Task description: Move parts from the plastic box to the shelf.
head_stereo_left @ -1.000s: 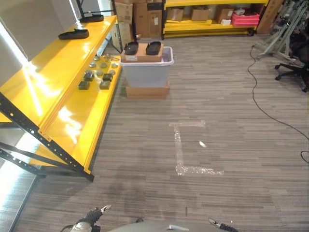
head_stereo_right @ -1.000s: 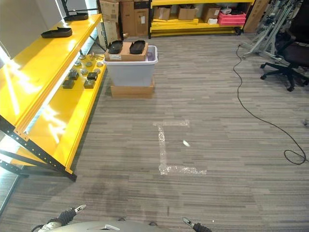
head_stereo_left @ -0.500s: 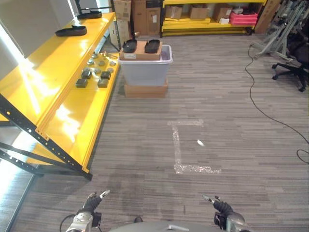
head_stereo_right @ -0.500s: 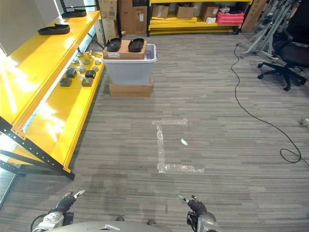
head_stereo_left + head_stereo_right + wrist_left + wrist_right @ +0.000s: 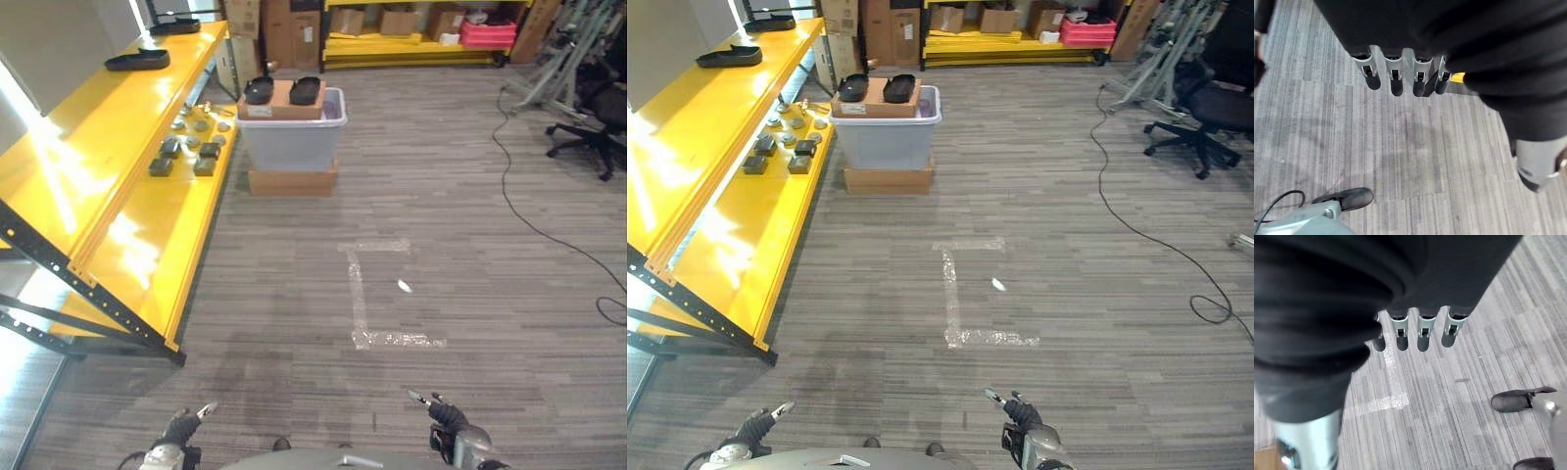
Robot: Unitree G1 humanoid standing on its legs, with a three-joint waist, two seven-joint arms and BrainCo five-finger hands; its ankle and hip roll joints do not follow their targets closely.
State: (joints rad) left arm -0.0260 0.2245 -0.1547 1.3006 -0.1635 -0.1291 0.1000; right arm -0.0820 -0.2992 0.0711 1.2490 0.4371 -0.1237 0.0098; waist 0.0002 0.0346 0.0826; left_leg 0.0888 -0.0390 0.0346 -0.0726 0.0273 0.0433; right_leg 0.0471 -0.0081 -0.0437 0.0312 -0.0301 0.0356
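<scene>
A grey plastic box [image 5: 291, 137] stands far ahead on a flat cardboard box, next to the yellow shelf [image 5: 118, 186]. A brown carton with two black parts [image 5: 282, 92] rests across its rim. Several small dark and round parts [image 5: 186, 155] lie on the shelf's lower level. A long black part [image 5: 137, 61] lies on the upper level. My left hand [image 5: 179, 431] hangs low at the near edge, fingers [image 5: 1396, 78] straight, empty. My right hand [image 5: 443, 421] is likewise low and open, fingers [image 5: 1422, 333] straight over the floor.
White tape marks [image 5: 362, 294] lie on the grey plank floor between me and the box. A black cable [image 5: 529, 215] runs along the right. An office chair [image 5: 593, 122] stands far right. More yellow racking with cartons [image 5: 421, 29] lines the back wall.
The camera has tilted down a little, so the box and shelf sit higher in view. My left hand is still low at the bottom edge; my right hand came into view.
</scene>
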